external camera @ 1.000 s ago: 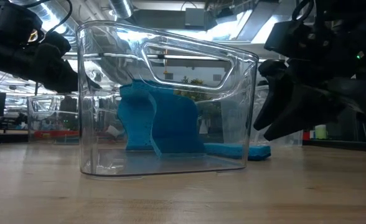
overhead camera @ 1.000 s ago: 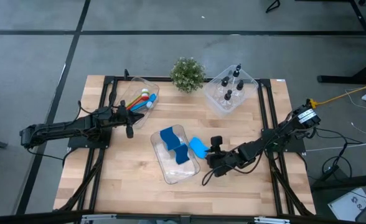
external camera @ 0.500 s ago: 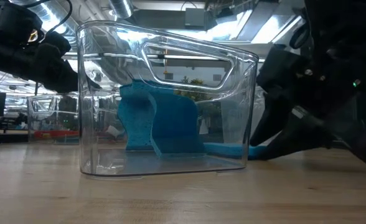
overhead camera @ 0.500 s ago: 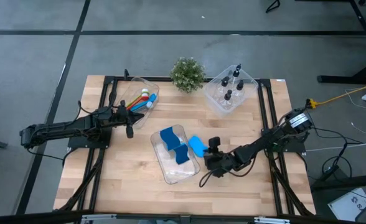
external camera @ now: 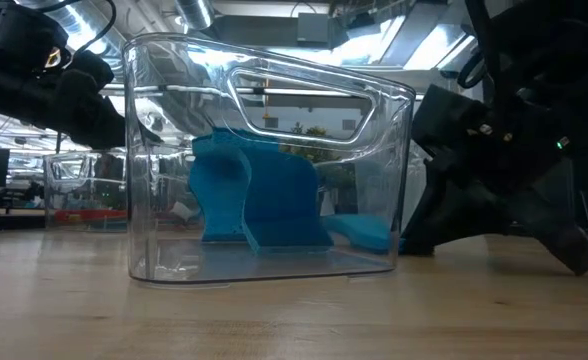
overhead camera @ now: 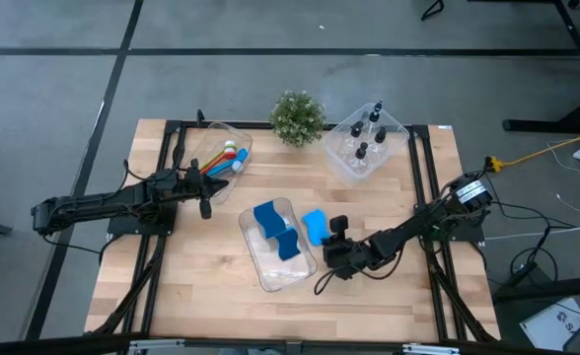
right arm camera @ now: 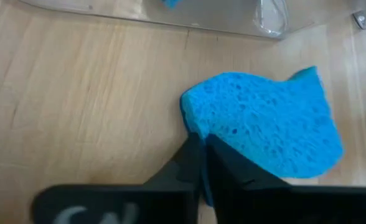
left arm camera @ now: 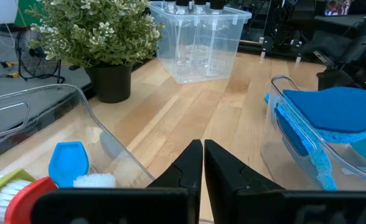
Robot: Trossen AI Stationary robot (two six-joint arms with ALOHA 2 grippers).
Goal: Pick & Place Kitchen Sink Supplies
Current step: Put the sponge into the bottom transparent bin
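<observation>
Even overhead light, soft shadows, glare on clear bin (external camera: 264,90), blurred foreground pincer (right arm camera: 198,168)

Centre bin (overhead camera: 275,258) was the obstacle; right gripper (overhead camera: 326,240) and loose sponge (overhead camera: 315,225) crowded its right wall. Bare table (overhead camera: 211,286) left of it stayed passable.

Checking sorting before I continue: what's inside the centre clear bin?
Two blue sponge pieces stand inside the centre clear bin. Another sponge lies outside, pinched by the right gripper.
</observation>
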